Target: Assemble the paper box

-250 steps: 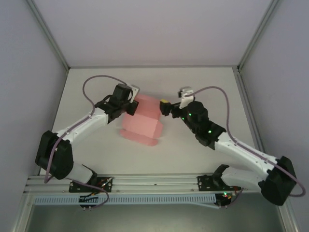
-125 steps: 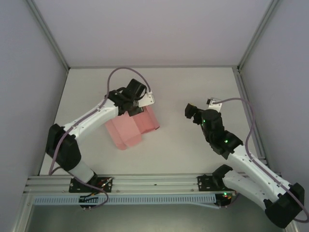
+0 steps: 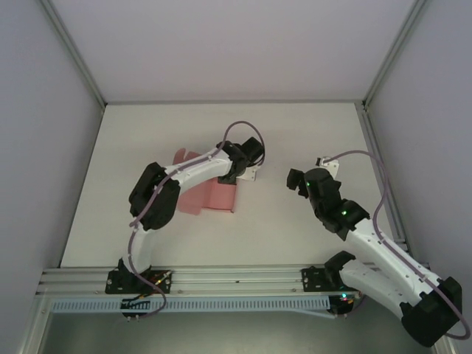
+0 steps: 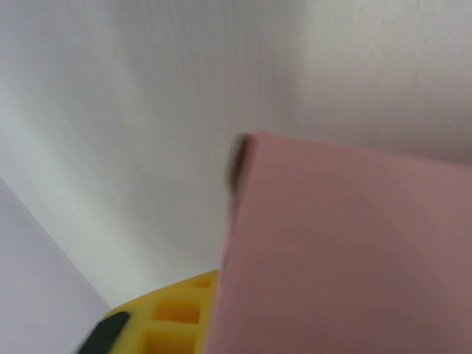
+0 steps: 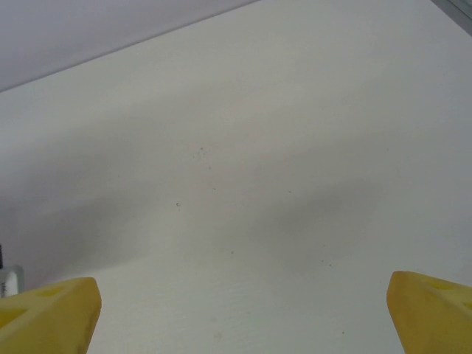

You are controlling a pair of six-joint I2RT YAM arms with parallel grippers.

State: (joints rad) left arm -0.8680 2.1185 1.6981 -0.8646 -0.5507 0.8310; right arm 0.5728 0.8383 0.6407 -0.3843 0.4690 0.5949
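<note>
The pink paper box (image 3: 212, 195) lies flat on the white table (image 3: 140, 140), partly under my left forearm, with a flap (image 3: 181, 156) sticking out to the far left. My left gripper (image 3: 240, 175) sits at the box's right edge, pointing down onto it. In the left wrist view the pink card (image 4: 346, 251) stands close against one yellow finger (image 4: 173, 313) and hides the other, so the grip cannot be judged. My right gripper (image 3: 295, 183) hovers to the right, apart from the box. It is open, with its yellow fingertips (image 5: 48, 313) wide apart over bare table.
Grey enclosure walls and metal corner posts (image 3: 380, 74) bound the table on the left, back and right. The aluminium rail (image 3: 236, 280) with both arm bases runs along the near edge. The left arm's cable (image 3: 232, 133) loops above its wrist.
My left arm has swung rightward across the table, and the box has turned and shifted with it. My right gripper drew back from the box a second ago and has since stayed open.
</note>
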